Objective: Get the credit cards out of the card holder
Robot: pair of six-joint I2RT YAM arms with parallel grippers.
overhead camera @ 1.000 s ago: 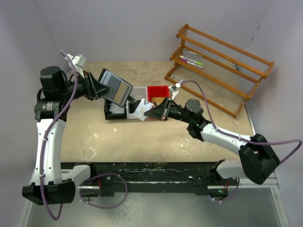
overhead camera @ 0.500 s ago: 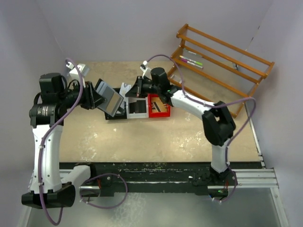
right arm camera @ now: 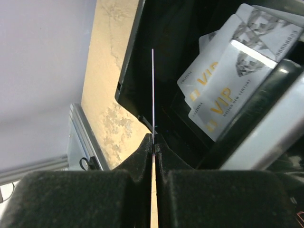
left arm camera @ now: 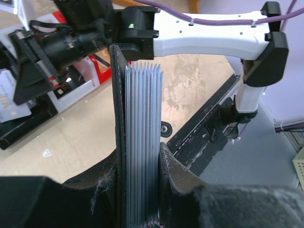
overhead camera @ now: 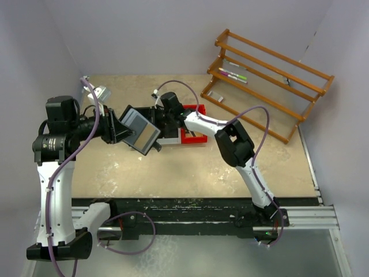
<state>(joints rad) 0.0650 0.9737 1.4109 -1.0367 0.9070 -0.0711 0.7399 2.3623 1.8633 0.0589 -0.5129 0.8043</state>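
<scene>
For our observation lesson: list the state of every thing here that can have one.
Left claw: shut on the card holder, held in the air.
Card holder: open, packed with credit cards on edge.
Right claw: shut on one credit card.
Black tray: holds loose VIP cards.

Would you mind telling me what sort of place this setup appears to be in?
Probably a robotics lab test cell: plain walls box in a small table, two robot arms are bolted to a metal rail at its edge, and the wooden rack looks staged.
</scene>
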